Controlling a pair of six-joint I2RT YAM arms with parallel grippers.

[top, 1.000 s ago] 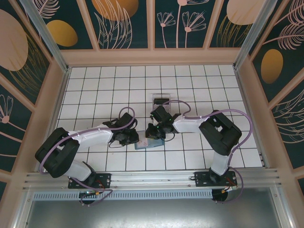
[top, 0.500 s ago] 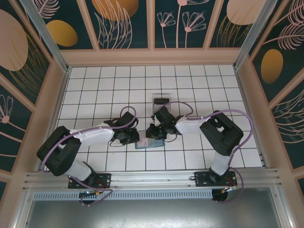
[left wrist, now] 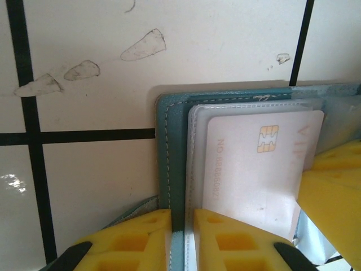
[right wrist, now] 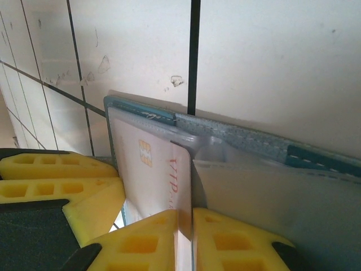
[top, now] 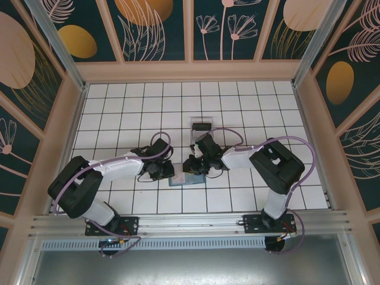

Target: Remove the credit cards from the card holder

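The card holder [top: 181, 180] lies open and flat on the tiled table [top: 119, 113], close to the near edge and about midway between the left and right edges. Its teal cover [left wrist: 169, 169] faces down. A pale card [left wrist: 254, 169] with a chip sits in the clear inner sleeve and partly protrudes.

The left gripper [left wrist: 181, 217] has its fingers closed to a narrow slit on the edge of the holder's cover. The right gripper [right wrist: 185, 217] has its fingers pinched on the edge of the pale card [right wrist: 152, 175]. The two grippers sit just beside each other over the holder.

Toward the far edge, a clear tray [top: 193, 123] contains a dark card [top: 203, 126].
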